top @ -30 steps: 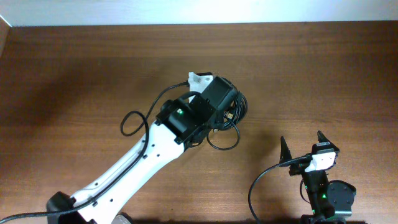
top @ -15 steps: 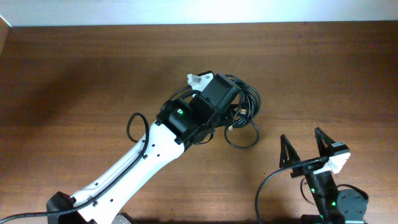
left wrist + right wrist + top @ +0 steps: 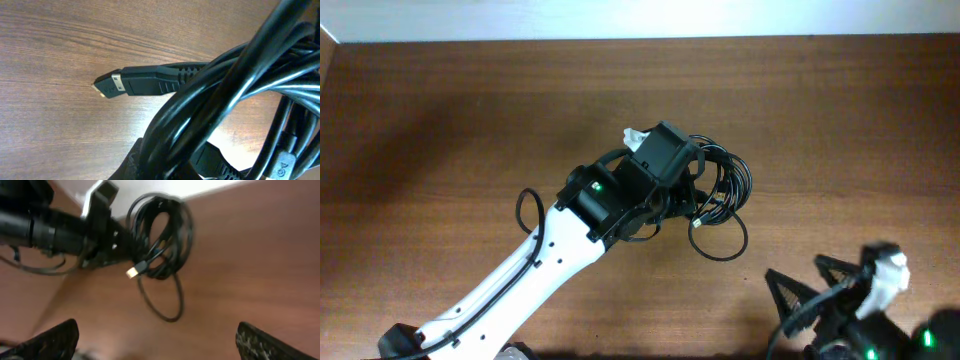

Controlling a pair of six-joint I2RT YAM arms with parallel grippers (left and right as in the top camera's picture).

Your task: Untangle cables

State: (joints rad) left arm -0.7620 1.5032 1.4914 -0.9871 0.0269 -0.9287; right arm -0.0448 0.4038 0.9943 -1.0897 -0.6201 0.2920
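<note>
L pincer (image 3: 692,178) looks pinched on the cables (image 3: 725,185), coiled mid-tabletop (image 3: 840,120), w/ R pincer (image 3: 798,272) spread & well apart near the front edge; risk: hauling the whole coil cinches loops tighter, or the plug (image 3: 111,85) snags.

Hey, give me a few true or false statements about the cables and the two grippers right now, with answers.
The left gripper holds the coiled bundle of thin black cables. True.
The right gripper is shut on a cable. False: it is open, holding nothing, apart from the bundle.
A gold-tipped plug sticks out of the bundle. True.
The cables lie straight and separated. False: they are coiled together above the brown wooden table.
</note>
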